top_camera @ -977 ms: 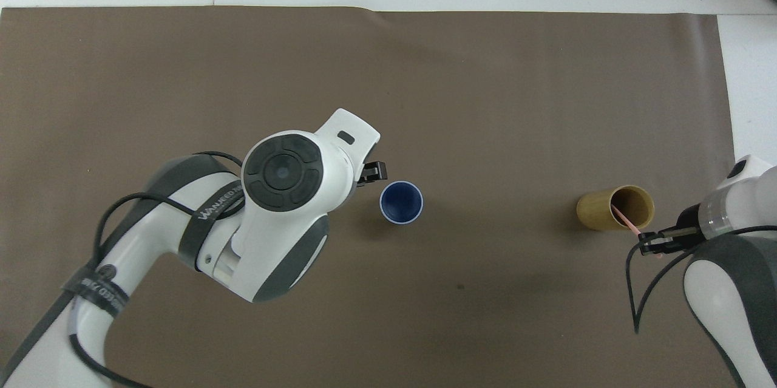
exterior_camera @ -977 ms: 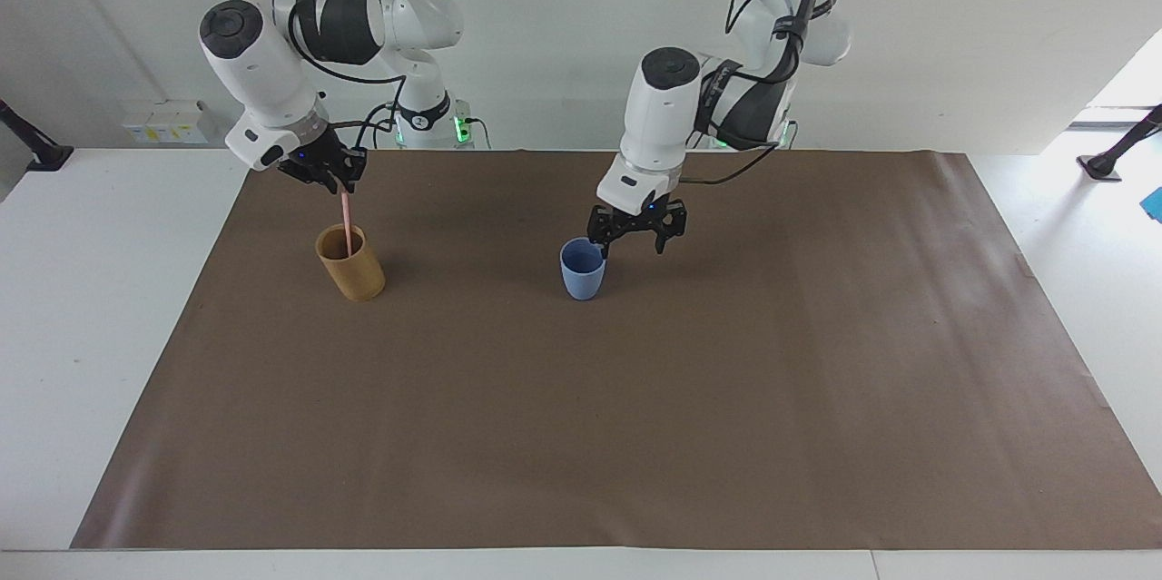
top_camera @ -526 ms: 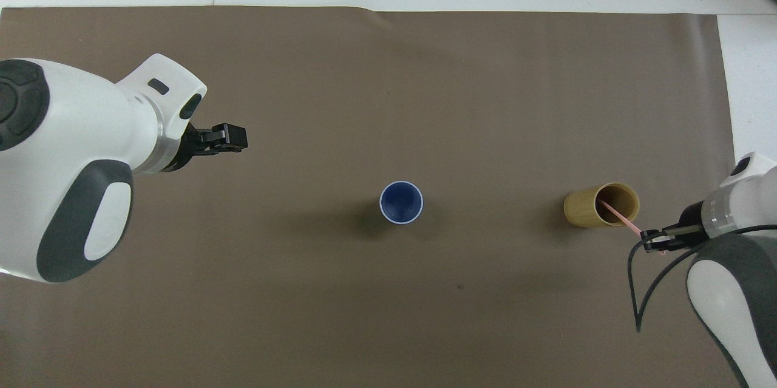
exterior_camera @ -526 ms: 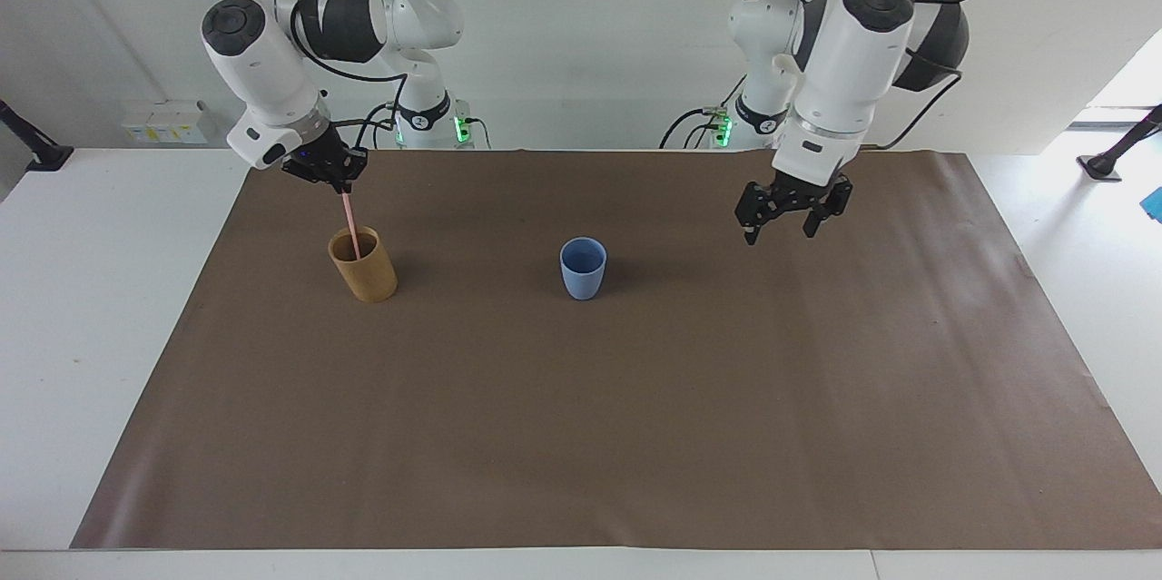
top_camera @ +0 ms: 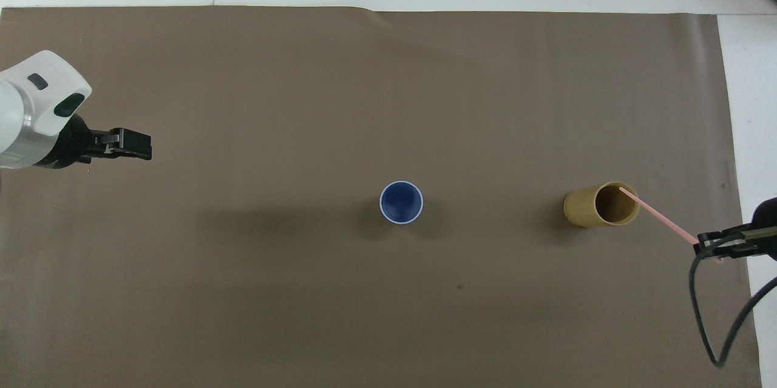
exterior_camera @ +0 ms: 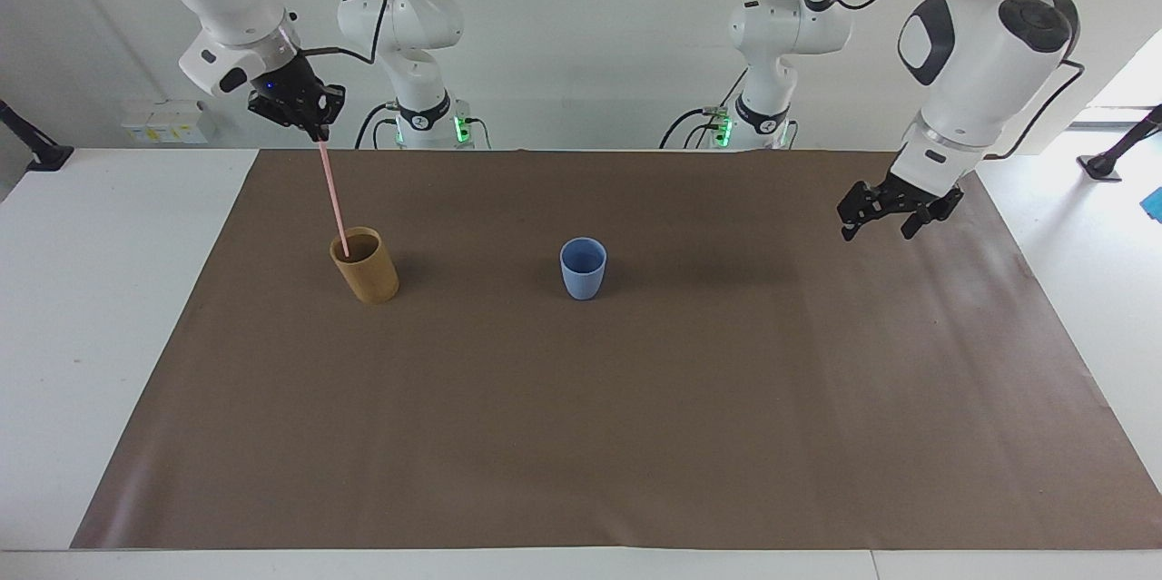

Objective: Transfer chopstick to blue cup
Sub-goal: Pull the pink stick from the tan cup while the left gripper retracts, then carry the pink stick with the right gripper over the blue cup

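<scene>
Up high, the right hand is pinched tight on the top end of the thin pale pink chopstick. The stick slants down, and its low tip is just inside the rim of the tall tan-brown round cup. The small light-blue cup stands on the brown paper mat covering the surface, well apart from the tan cup, toward the left arm's end. The left hand waits, fingers spread and holding nothing, over the mat at its own end.
</scene>
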### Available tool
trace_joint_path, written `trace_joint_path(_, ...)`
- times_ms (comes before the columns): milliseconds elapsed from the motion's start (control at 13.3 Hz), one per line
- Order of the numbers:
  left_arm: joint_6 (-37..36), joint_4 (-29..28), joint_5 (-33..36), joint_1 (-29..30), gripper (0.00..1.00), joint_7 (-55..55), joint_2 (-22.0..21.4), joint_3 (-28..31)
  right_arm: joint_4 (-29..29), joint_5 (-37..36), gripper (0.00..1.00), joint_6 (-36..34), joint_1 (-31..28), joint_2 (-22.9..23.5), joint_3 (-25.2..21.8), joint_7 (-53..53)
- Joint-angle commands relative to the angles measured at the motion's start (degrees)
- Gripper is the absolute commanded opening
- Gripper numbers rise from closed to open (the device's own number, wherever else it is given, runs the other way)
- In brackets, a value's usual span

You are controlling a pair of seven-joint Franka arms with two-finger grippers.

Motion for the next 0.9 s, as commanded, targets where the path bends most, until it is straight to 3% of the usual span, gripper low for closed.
trace_joint_path(0,-8.88,6.59,-0.75,1.46,1.00,4.23,-0.89,-0.46,5.70,4.03,0.00,-5.11,-0.16,0.53,1.21,5.03)
trace_joint_path(301,-19.36,14.17,-0.14,1.46,1.00,5.81,-0.98,-0.10,6.68,15.61,0.00,-3.99,-0.16,0.62,7.18,24.87)
trace_joint_path(451,-19.38,13.74,-0.31,1.55,1.00,4.86,-3.16,-0.45,6.86,20.45,0.00,-3.37,-0.16,2.36,8.68,33.22)
trace_joint_path(676,-19.11,13.91,-0.32,1.29,1.00,5.11,-3.00,-0.63,7.21,25.92,0.00,1.02,-0.16,2.73,16.92,46.40)
trace_joint_path(827,-19.63,14.17,-0.32,1.37,1.00,5.46,-3.09,-0.63,7.39,28.02,0.00,5.30,-0.16,4.48,19.49,51.70)
